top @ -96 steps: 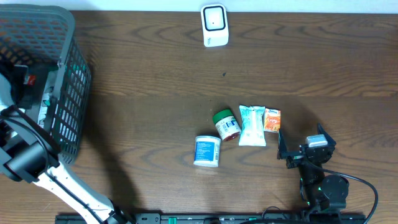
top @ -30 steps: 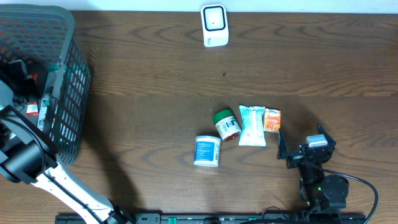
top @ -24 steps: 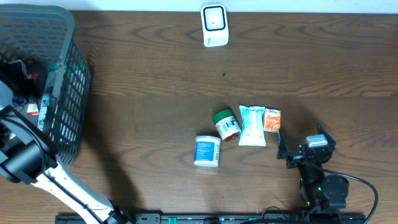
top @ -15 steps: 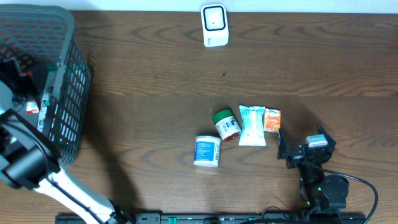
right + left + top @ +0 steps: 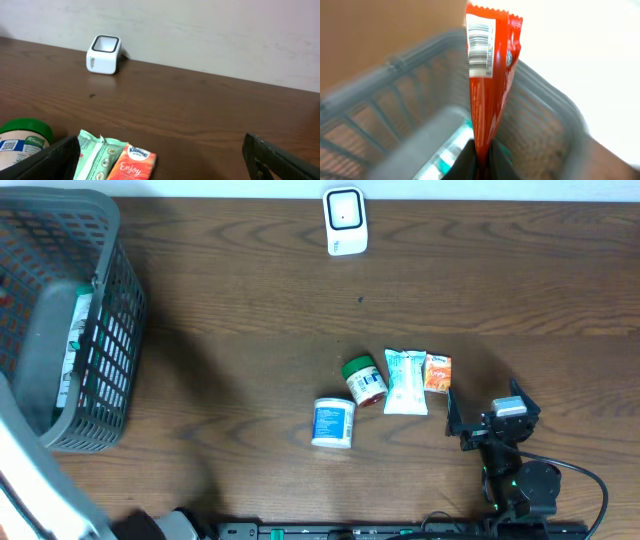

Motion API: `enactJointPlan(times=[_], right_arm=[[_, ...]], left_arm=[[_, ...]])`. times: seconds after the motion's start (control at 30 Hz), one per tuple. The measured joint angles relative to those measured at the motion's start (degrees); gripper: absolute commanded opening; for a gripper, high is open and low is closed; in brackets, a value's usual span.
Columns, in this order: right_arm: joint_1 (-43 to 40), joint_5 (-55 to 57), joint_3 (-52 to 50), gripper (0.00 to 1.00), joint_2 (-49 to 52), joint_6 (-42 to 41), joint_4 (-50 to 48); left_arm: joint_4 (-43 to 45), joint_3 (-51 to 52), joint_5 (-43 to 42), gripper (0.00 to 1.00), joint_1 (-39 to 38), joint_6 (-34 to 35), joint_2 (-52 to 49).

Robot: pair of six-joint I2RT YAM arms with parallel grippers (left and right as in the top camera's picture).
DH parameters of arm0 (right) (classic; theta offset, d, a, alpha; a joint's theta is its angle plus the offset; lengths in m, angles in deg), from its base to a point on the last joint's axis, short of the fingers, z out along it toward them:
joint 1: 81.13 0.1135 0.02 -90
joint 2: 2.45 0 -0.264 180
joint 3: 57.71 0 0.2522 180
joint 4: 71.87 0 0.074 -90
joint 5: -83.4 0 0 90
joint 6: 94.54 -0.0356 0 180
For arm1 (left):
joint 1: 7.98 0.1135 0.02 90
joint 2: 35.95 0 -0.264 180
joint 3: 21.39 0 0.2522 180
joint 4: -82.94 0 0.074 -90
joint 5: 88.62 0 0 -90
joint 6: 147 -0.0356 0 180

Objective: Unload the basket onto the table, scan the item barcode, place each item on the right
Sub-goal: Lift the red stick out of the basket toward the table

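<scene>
Dark wood-grain surface (image 5: pixel 250 310). Grey mesh basket (image 5: pixel 110 330) stands at the left end. White scanner (image 5: pixel 345 221) sits at the back edge near centre, well apart from everything else. The rest is a cluster towards the front. White tub (image 5: pixel 333 423) with a blue label lies on its side. Green-lidded jar (image 5: pixel 364 381) lies just beside it. Pale green tissue pack (image 5: pixel 406 381) lies flat next to the jar. Small orange tissue pack (image 5: pixel 437 372) lies against the green pack's right edge.

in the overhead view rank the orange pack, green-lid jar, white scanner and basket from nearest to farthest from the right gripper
1. orange pack, just ahead-left of the right gripper
2. green-lid jar, further left
3. white scanner, far ahead and left
4. basket, far left
</scene>
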Motion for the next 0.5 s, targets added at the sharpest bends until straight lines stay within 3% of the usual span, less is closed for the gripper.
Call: enactJointPlan(times=[0.3, 0.5], right_arm=[[0.0, 0.0, 0.0, 0.99, 0.0, 0.0, 0.0], [0.0, 0.0, 0.0, 0.99, 0.0, 0.0, 0.0]], left_arm=[[-23.5, -0.1, -5.6, 0.07, -21.0, 4.2, 10.1], [-24.5, 8.8, -5.8, 0.07, -36.6, 4.3, 8.1]])
